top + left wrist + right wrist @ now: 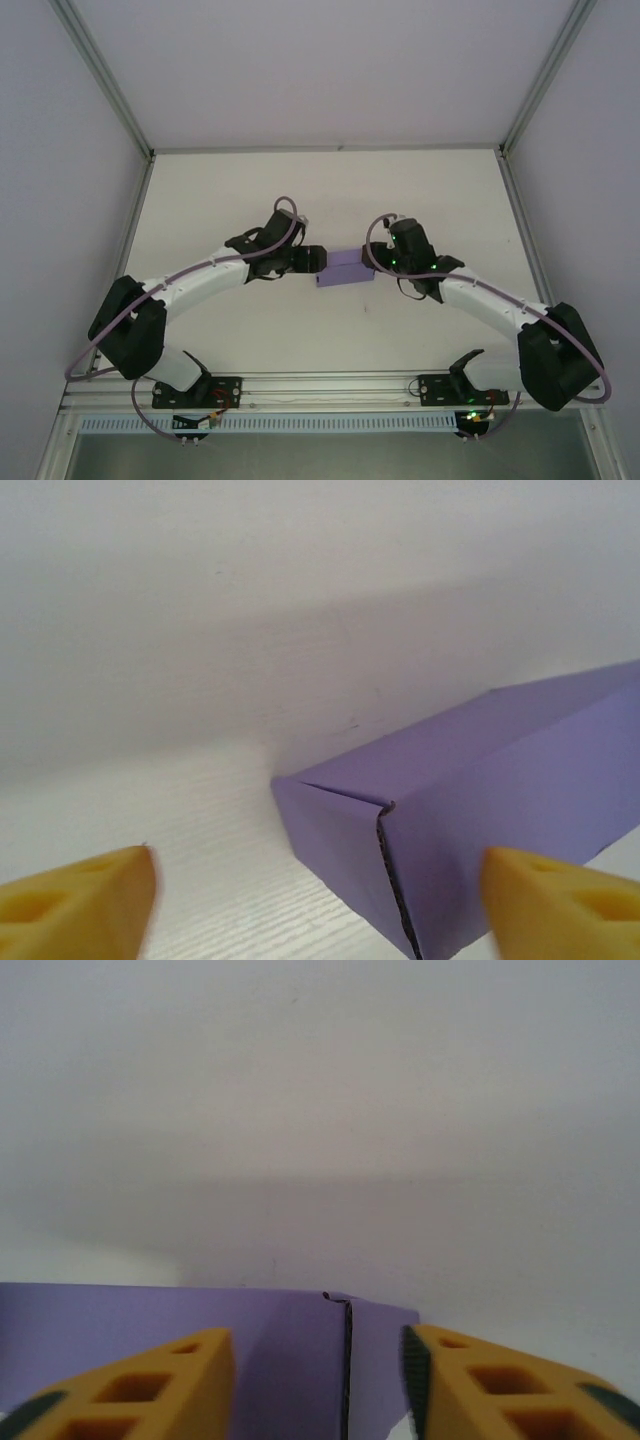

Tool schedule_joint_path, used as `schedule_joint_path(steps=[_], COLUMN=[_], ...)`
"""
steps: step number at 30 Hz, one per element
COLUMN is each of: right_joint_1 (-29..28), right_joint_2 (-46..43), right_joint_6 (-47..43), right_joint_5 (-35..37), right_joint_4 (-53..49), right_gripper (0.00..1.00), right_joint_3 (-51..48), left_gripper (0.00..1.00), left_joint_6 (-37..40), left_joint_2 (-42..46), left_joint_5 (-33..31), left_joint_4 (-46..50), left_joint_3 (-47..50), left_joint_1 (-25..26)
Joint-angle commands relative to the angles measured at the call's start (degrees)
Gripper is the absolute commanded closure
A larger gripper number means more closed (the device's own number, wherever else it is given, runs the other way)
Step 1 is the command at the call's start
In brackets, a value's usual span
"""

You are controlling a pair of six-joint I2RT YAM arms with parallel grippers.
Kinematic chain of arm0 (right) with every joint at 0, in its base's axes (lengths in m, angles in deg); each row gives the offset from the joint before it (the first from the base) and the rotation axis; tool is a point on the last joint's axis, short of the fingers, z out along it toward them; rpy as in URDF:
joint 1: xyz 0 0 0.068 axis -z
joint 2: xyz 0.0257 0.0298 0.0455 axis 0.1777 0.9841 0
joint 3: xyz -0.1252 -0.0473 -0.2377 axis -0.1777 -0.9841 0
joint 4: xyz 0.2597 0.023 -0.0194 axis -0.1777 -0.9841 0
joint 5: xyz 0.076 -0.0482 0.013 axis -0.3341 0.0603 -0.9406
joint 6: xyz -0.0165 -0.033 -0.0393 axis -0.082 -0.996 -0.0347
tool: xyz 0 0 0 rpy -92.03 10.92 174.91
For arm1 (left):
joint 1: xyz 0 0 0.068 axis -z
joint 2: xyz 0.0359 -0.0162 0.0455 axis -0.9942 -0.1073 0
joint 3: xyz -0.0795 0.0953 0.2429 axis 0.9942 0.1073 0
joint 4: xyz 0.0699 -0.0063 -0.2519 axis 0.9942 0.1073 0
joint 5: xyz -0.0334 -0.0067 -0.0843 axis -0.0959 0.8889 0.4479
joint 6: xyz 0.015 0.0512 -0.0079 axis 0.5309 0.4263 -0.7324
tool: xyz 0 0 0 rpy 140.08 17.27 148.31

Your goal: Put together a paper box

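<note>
The paper box (345,268) is a small closed lavender-purple box lying on the white table (250,200) between the two arms. My left gripper (318,260) is at its left end, open. In the left wrist view the box (480,790) shows a corner with a dark seam, and the left gripper (318,852) has its yellow fingers (90,895) spread wide, clear of the card. My right gripper (375,258) is at the box's right end. In the right wrist view the right gripper (318,1335) is open, its fingers (480,1380) either side of the box (280,1360) and its seam.
Grey enclosure walls and aluminium frame posts (520,110) border the table on the left, back and right. A metal rail (330,385) with both arm bases runs along the near edge. Bare white tabletop surrounds the box.
</note>
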Motion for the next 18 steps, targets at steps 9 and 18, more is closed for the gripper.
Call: schedule_joint_path(steps=[9,18], right_joint_1=[0.83,-0.21], right_joint_2=[3.07,8.71], right_joint_6=[-28.40,-75.18], right_joint_5=[-13.08,-22.67], right_joint_4=[-15.94,-29.42], right_gripper=[0.00,0.00], right_joint_3=[16.32,22.55], left_gripper=[0.00,0.00], left_joint_6=[5.30,3.16], left_joint_2=[5.54,14.84], left_joint_5=[-11.47,-13.97], left_joint_4=[8.64,10.35], left_joint_3=[-9.47,-1.52], left_joint_1=[-3.68,-13.13])
